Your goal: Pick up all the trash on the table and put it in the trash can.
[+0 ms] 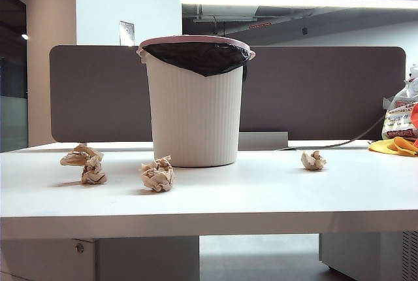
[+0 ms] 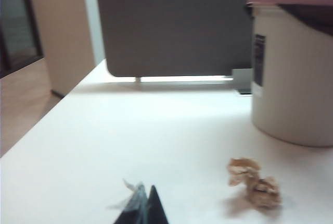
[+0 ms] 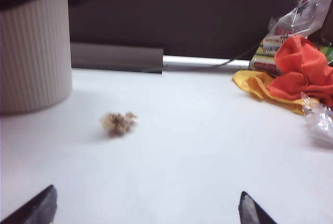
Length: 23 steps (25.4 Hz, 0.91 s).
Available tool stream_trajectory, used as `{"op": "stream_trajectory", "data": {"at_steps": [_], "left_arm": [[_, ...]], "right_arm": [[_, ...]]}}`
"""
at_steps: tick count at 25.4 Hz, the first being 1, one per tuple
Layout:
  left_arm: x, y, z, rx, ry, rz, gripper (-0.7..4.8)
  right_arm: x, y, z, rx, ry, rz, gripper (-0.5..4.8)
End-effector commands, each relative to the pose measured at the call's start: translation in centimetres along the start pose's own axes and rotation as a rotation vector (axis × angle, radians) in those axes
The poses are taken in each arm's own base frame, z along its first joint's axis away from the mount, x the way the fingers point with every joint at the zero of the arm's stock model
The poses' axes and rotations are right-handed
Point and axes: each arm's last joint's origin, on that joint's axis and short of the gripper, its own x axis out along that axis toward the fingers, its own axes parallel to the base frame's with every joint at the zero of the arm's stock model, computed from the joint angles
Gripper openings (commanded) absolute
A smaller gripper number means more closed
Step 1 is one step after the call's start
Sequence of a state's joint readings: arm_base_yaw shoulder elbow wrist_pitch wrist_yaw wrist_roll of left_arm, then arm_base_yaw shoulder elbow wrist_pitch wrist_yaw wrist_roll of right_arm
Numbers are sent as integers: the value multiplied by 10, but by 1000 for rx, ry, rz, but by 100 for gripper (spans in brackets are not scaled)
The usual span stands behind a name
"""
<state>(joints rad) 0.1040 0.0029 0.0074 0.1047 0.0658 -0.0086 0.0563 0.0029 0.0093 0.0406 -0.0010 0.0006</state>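
Left to right in the exterior view, you've got a white surface point(image 1: 261, 196) with three bits of trash on it.

Far left: a double paper wad point(image 1: 85, 163), two crumpled beige lumps touching or just overlapping. The left wrist view is blurred, so I can't tell you whether it's one piece or two.

Next, a single paper ball point(image 1: 157, 174), just in front of the trash can's lower left edge, apart from it.

The trash can point(image 1: 194, 101) stands upright at centre, with white ribbed wall, pinkish rim and black liner folded over the top.

Right of it, well apart, a smaller paper scrap point(image 1: 313, 159) lies alone.

Far right edge: a yellow cloth point(image 1: 394, 146) with a printed plastic bag point(image 1: 398, 117) behind it. A grey partition point(image 1: 98, 91) runs along the back.

Neither arm shows in the exterior view.

Left claw point(image 2: 141, 206): tips pressed together, holding nothing, low at the bottom edge of its wrist view, with the double wad point(image 2: 255, 182) well ahead of it to the right.

Right claw point(image 3: 145, 208): tips spread wide at both lower corners of its wrist view, nothing between them, the small scrap point(image 3: 118, 122) lying well ahead.
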Motion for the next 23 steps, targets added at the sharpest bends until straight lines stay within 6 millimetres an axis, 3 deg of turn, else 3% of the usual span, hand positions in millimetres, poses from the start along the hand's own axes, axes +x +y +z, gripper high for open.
{"op": "stream_trajectory", "data": {"at_steps": [1, 13, 14, 17, 21, 23], "left_arm": [[0, 1, -1, -8, 14, 21, -5], [0, 1, -4, -25, 43, 18, -5], [0, 1, -4, -41, 43, 18, -5], [0, 1, -2, -54, 37, 19, -5], [-2, 0, 11, -58, 7, 18, -5], [-6, 0, 28, -91, 27, 22, -5]], "right_arm": [[0, 0, 4, 59, -40, 5, 479], [0, 2, 3, 105, -30, 52, 479], [0, 2, 3, 105, -29, 53, 425], [0, 2, 4, 108, -42, 61, 3], [-2, 3, 16, 117, -111, 92, -7], [-8, 4, 39, 119, -97, 107, -7]]}}
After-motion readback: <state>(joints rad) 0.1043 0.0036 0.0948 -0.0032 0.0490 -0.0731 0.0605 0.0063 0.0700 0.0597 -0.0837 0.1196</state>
